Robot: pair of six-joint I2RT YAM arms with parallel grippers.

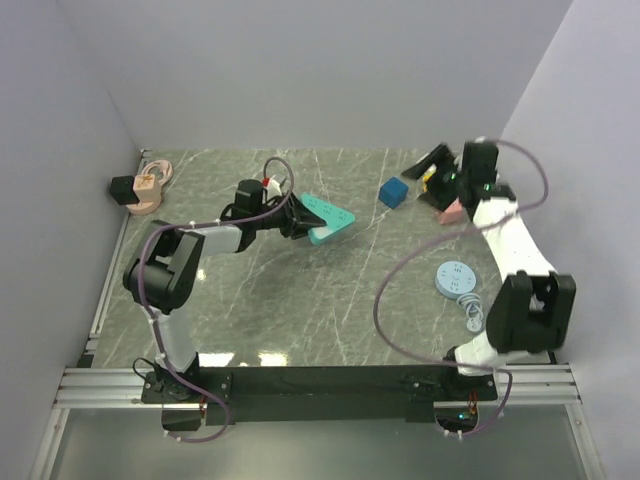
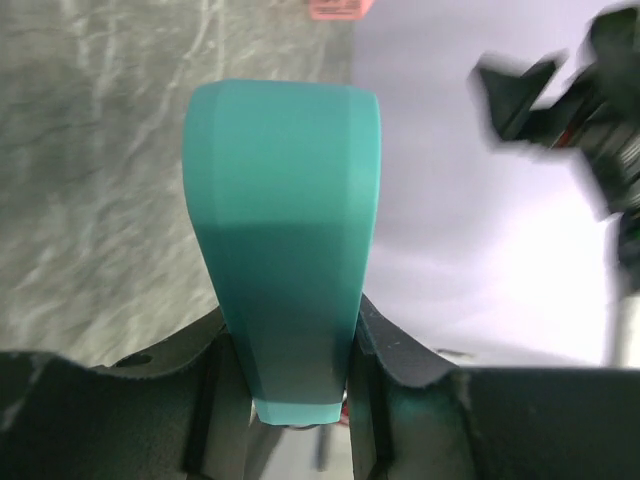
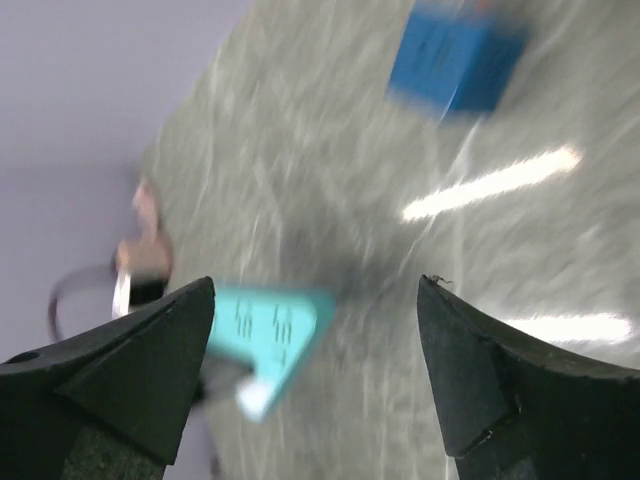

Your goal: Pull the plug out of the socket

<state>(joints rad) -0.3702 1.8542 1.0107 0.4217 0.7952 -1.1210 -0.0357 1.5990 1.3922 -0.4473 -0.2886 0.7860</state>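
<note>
At about ten o'clock from the table's middle, a pink-and-black piece (image 1: 142,192) sits against the left wall, well apart from the work. The left gripper (image 1: 293,222) reaches in to roughly eleven o'clock and is clenched on the teal socket strip (image 1: 330,217). The left wrist view shows the strip's narrow end pinched between both fingers (image 2: 390,360), probably to anchor the socket so a pull on the plug does not drag it along.

The plug itself is not clear. In the right wrist view a small white piece (image 3: 255,400) shows at the strip's near end and may be it, though blur prevents certainty.

A blue block (image 1: 393,192) lies at one o'clock, apart from the strip. The right gripper (image 3: 315,290) hangs at two o'clock, released and holding nothing, aimed toward the strip. By my reading it is lining up for the plug. A round blue disc (image 1: 455,276) rests at four o'clock.
</note>
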